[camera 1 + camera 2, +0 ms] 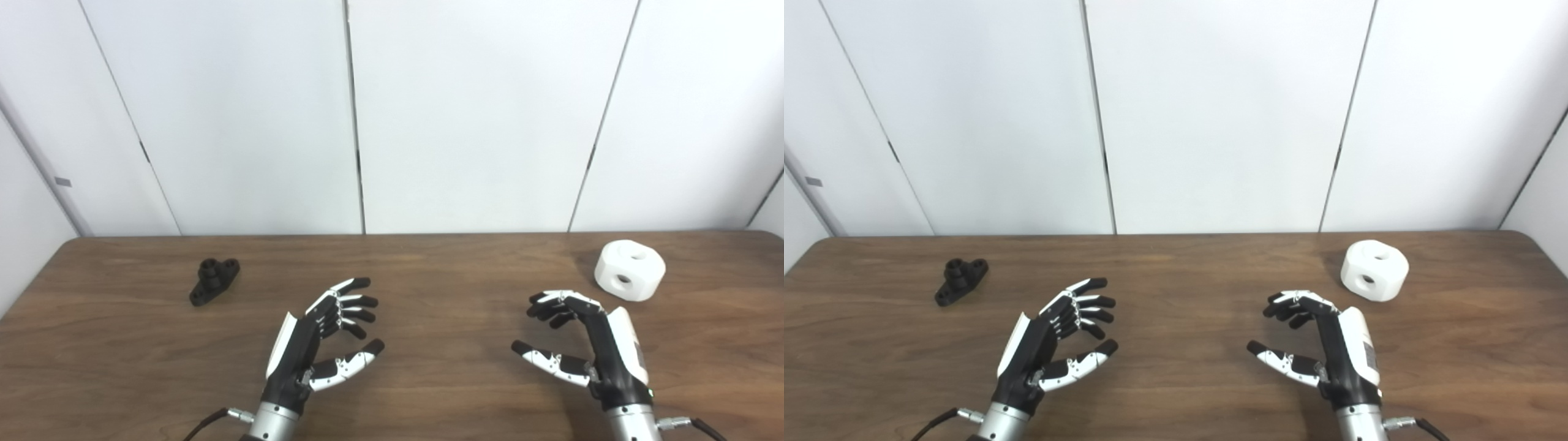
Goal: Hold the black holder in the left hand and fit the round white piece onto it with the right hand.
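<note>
The black holder (213,280) lies on the wooden table (429,269) at the far left, a small base with a short peg on top. A round white piece (629,270) with holes in its top and side rests at the far right. My left hand (324,340) hovers over the table's near middle, open, fingers spread, well right of the holder. Open too, my right hand (582,343) has its fingers curled and its thumb apart, just below and left of the white piece. Neither hand touches anything.
White wall panels (465,116) rise straight behind the table's back edge. Bare wood lies between the two hands and around both parts. Cables trail from both wrists at the bottom edge.
</note>
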